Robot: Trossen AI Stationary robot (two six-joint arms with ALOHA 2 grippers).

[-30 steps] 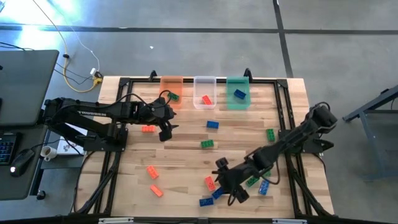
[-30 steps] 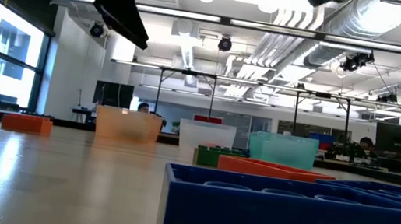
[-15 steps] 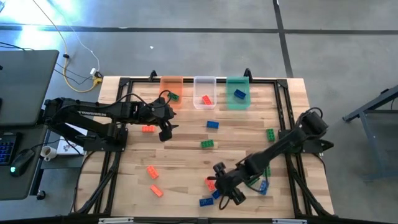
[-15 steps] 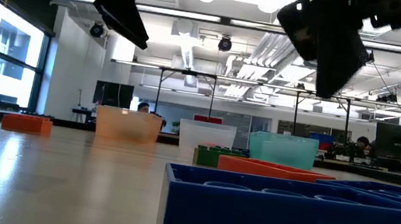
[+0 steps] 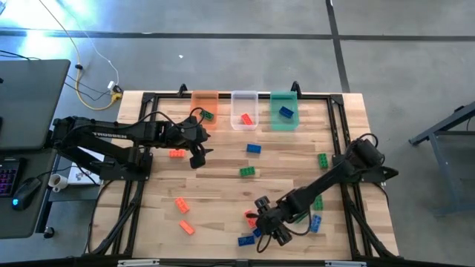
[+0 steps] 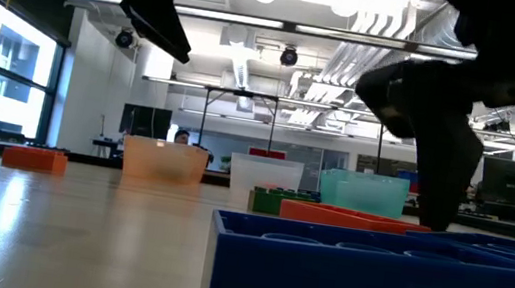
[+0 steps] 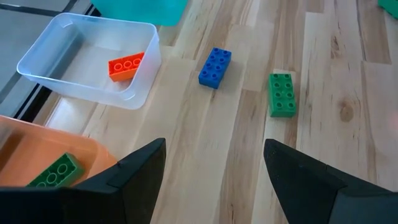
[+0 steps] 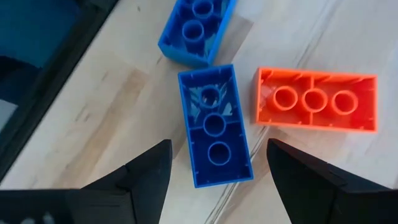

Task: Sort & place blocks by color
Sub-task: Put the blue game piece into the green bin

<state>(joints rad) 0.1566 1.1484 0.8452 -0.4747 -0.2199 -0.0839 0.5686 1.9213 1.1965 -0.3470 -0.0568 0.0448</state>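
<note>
My right gripper (image 8: 217, 186) hangs open near the table's front edge, pointing steeply down. Its fingers stand on either side of a blue block (image 8: 214, 127) that lies studs-down on the wood. A second blue block (image 8: 198, 25) and an orange block (image 8: 316, 101) lie close by, also studs-down. In the high view this gripper (image 5: 264, 231) covers part of that cluster. My left gripper (image 5: 197, 156) waits open above the table's far left part, near an orange block (image 5: 177, 153).
Orange bin (image 5: 204, 104), clear bin (image 5: 243, 100) and green bin (image 5: 283, 100) line the far edge, each with one block inside. Loose blocks: several each of blue (image 5: 254, 148), green (image 5: 247, 172) and orange (image 5: 181, 205) (image 5: 186, 228).
My right gripper has come down toward the blue blocks near the front edge and has tipped more steeply downward, staying open. In the low view it has dropped from the top of the picture to just behind the near blue block. No block has moved.
</note>
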